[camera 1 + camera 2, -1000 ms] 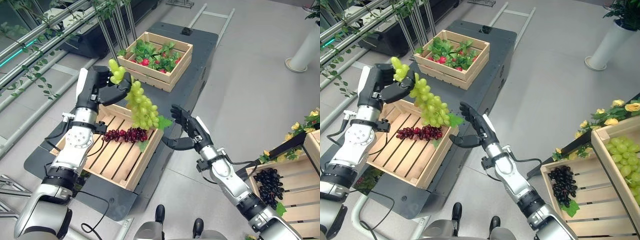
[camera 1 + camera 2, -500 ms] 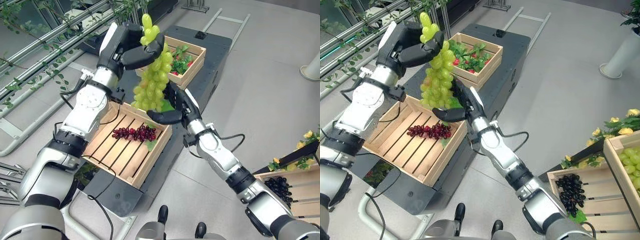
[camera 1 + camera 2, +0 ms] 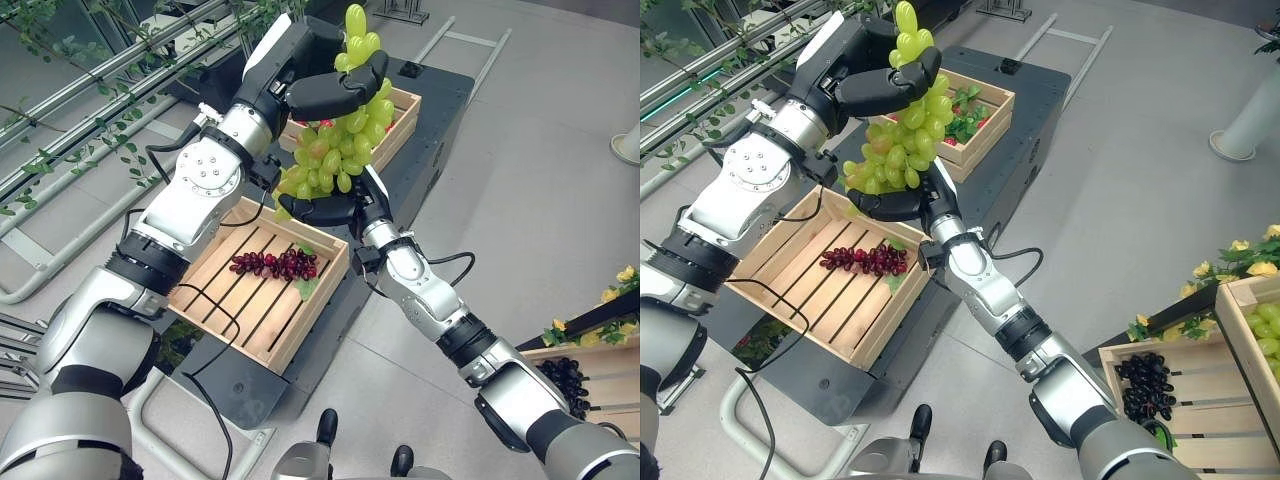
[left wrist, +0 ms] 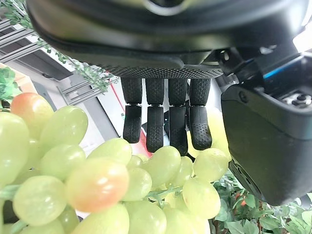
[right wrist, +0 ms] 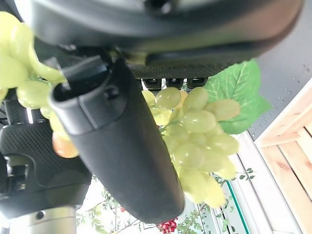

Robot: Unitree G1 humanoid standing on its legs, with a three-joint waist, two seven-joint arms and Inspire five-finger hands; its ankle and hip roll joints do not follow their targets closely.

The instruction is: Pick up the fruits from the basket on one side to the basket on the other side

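We hold the bunch of green grapes (image 3: 335, 150) up in the air with our left hand (image 3: 325, 85), whose fingers and thumb are clamped round the top of the bunch — a few grapes stick out above the grip. The bunch hangs down above the far corner of the near wooden crate (image 3: 205, 300) and in front of the far crate (image 3: 405, 105). Our right hand (image 3: 325, 208) sits right under the bunch with its fingers still open beside the lower grapes, not yet closed round them; in the right wrist view the grapes (image 5: 200, 131) and a green leaf (image 5: 239, 95) lie just past the fingers. In the left wrist view our fingers (image 4: 165, 119) curl down onto the green grapes, one of them blushed orange.

A bunch of dark red grapes (image 3: 275, 265) lies on the slats of the near crate, with a small leaf beside it. The far crate holds leafy greens with red fruit. Both crates stand on the dark platform (image 3: 440, 140). At the lower right, another crate holds a bunch of black grapes (image 3: 1140, 385) — yellow flowers (image 3: 1260, 260) stand beside it.
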